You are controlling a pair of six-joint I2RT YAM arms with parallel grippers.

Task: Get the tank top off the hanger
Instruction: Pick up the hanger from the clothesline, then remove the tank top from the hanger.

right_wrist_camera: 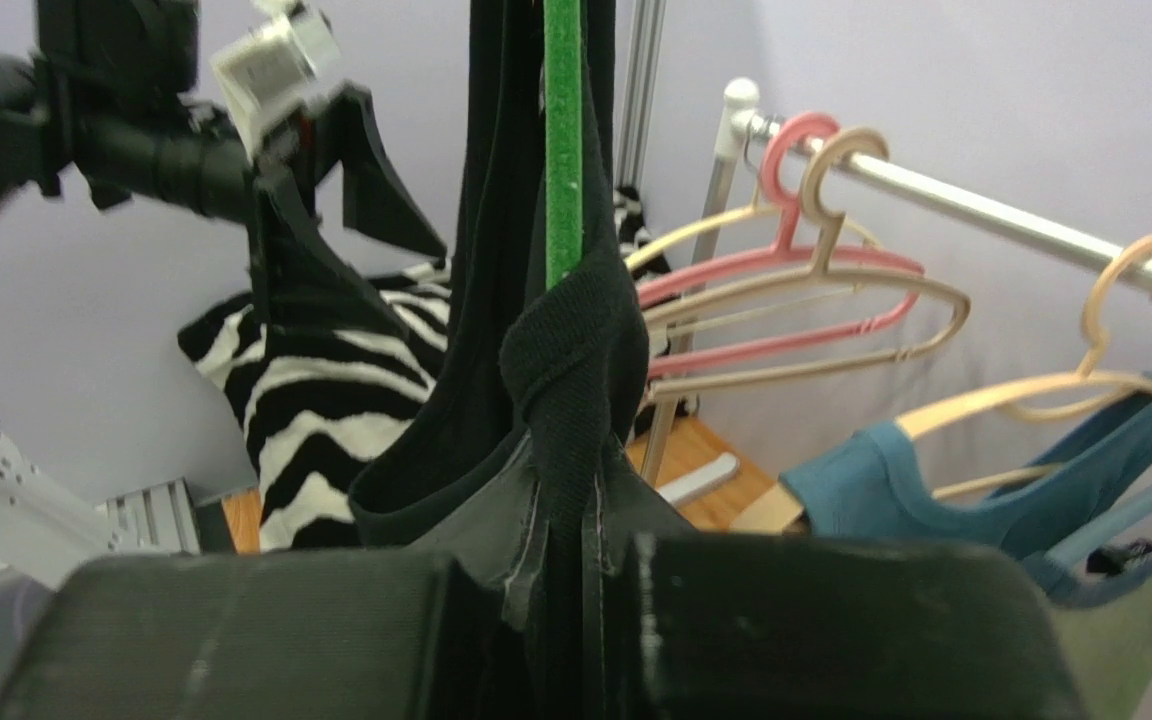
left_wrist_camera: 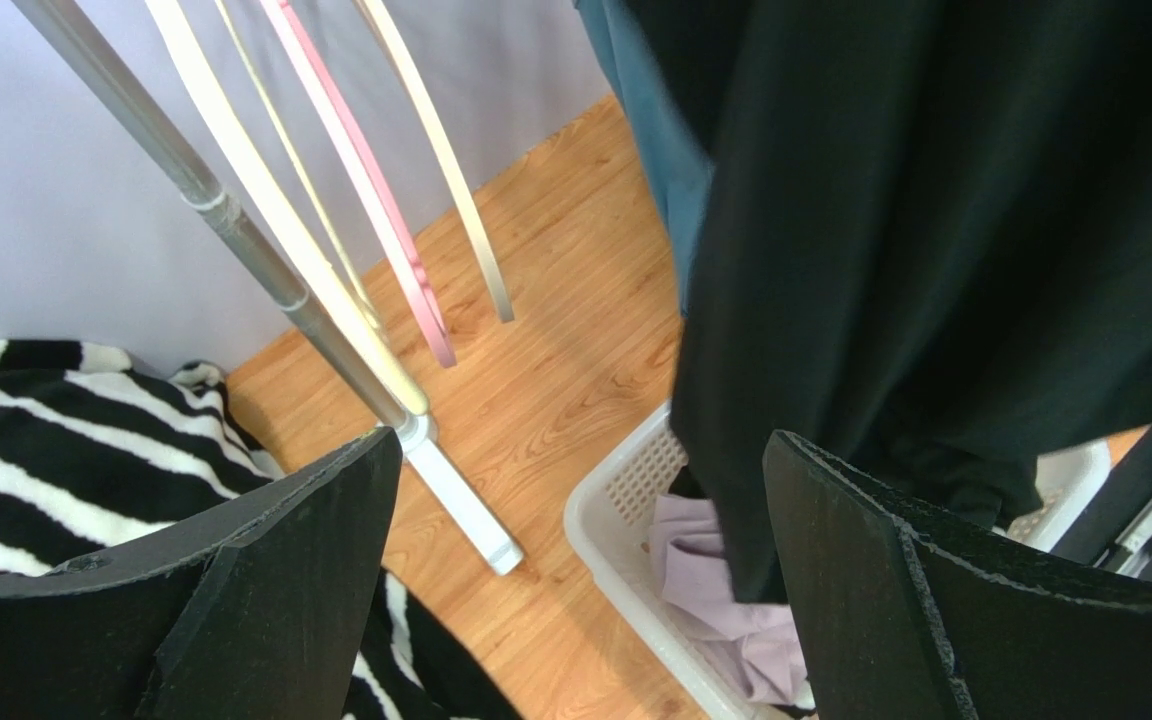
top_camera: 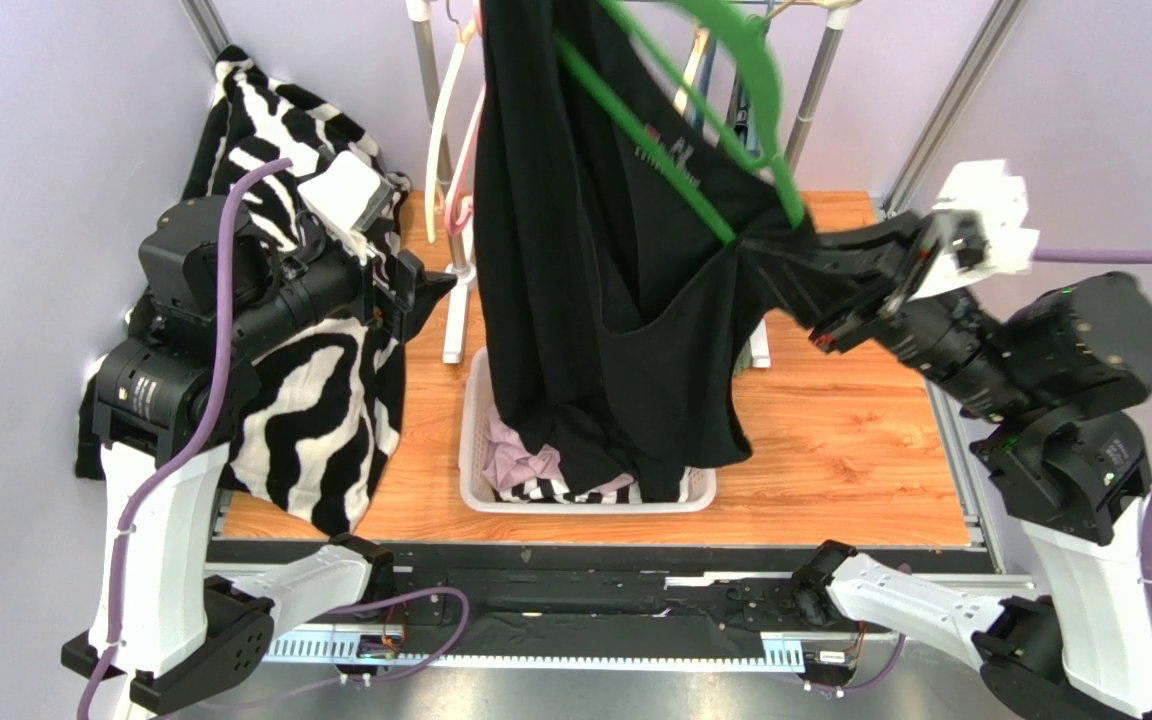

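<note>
**So, right arm has the strap, left arm is just hanging out wide open**

Okay, here's where you're at. Your right gripper (right_wrist_camera: 567,593) is clamped down on a bunched-up strap of the black tank top (top_camera: 582,255), right where the strap wraps over the end of the green hanger (right_wrist_camera: 563,135). The hanger sits tilted, its low end pointing at that gripper.

The tank top is on the hanger and drapes straight down from it in the middle of the scene. Its bottom hem hangs in the air above the white laundry basket (top_camera: 474,450) on the wooden tabletop (top_camera: 853,435), with some pale clothes in there.

Your left gripper (left_wrist_camera: 582,570) has its jaws spread all the way with nothing between them. It's beside the tank top's left edge, not touching it, with the zebra-print fabric (top_camera: 312,390) under and behind that arm.

Over on the rack you've also got a pink hanger (right_wrist_camera: 778,278), a few cream ones, and a teal top (right_wrist_camera: 913,480).
</note>
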